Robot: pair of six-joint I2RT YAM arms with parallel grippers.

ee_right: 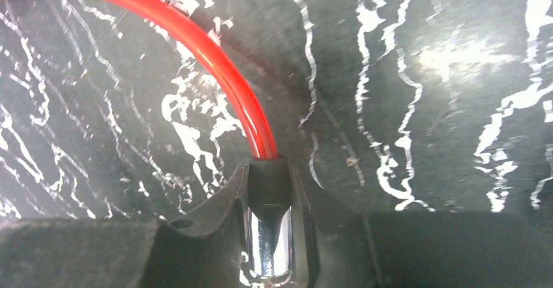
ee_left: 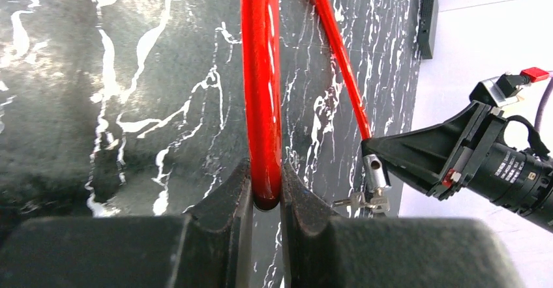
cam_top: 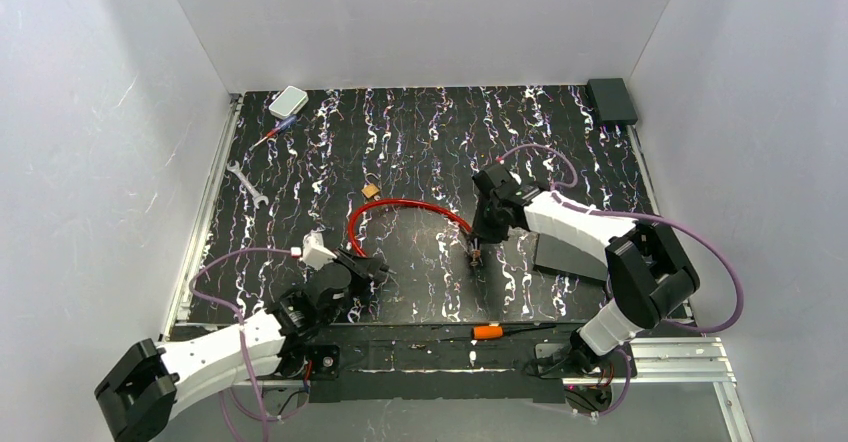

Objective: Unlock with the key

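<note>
Cable fills the middle of the overhead view: a glossy red plastic-coated cable (cam_top: 400,204) arcs across the black, white-veined worktop (cam_top: 560,142). The left tool (ee_left: 266,190), at lower left in that view, is clenched on the cable's left stretch, with its pads pressed to either side of the red coating. The right tool (ee_right: 269,190), right of centre, is clenched on the other end, gripping the black sleeve and the polished chrome barrel (ee_right: 269,249) that finish it. What I take to be the tiny pale silvery metal key (ee_left: 355,201) shows only at the lower right of the left wrist view. It juts sideways from the foot of that barrel, just beneath the right tool's tip, and I cannot tell whether it is fully seated. A small brass padlock (cam_top: 371,190) lies just above the arc, apart from both tools. I judge the key to be light, rigid, thin and slick, so it could easily slip from the pads or bend if levered. It is best pinched squarely on its flat head, close to the barrel, and turned about its own axis while the other tool steadies the barrel.
</note>
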